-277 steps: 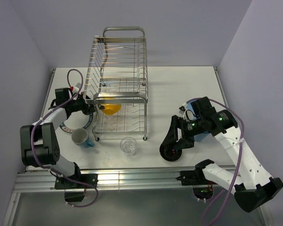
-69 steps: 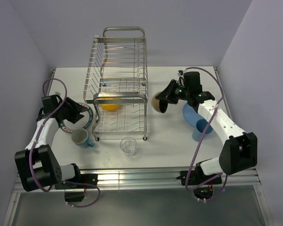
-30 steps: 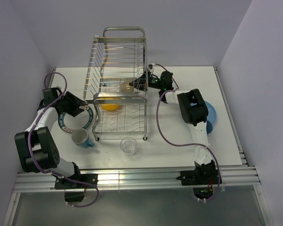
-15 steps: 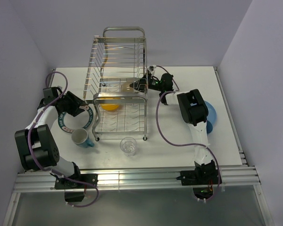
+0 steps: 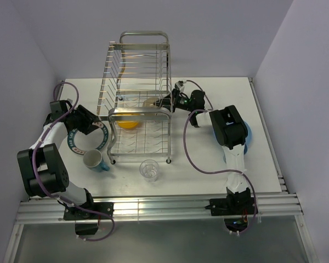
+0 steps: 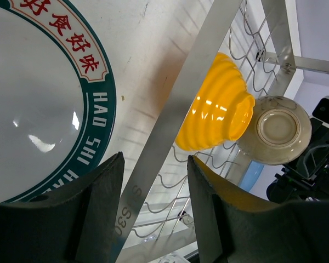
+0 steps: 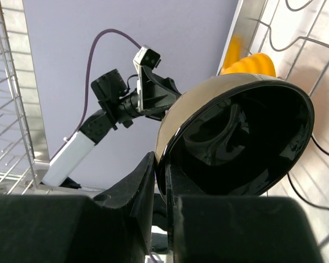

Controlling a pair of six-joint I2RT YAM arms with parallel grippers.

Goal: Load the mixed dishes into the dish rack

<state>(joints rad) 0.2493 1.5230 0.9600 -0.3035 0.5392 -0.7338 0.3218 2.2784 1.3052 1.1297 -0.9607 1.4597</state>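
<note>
The dish rack [image 5: 138,82] stands at mid table, with the yellow-orange bowl [image 5: 127,124] tipped on its lower tier. My right gripper [image 5: 163,102] reaches into the rack from the right, shut on the rim of the beige bowl [image 5: 151,102], which it holds on edge beside the yellow-orange bowl [image 7: 247,64]. The wrist view shows the beige bowl's glossy inside [image 7: 238,142] and the gripper [image 7: 163,181] pinching its rim. My left gripper [image 5: 97,126] hangs open over the white plate with green rim [image 5: 85,143], close to the rack's left side. Its jaws [image 6: 153,219] hold nothing.
A teal-and-white mug [image 5: 95,160] lies near the plate, and a clear glass [image 5: 149,169] stands in front of the rack. The blue plate [image 5: 247,133] sits at the right, partly under my right arm. The rack's flat steel bar [image 6: 170,137] runs just beyond my left fingers.
My right wrist has drawn back slightly to the right while the beige bowl stays inside the rack. The left gripper has hardly moved over the plate.
</note>
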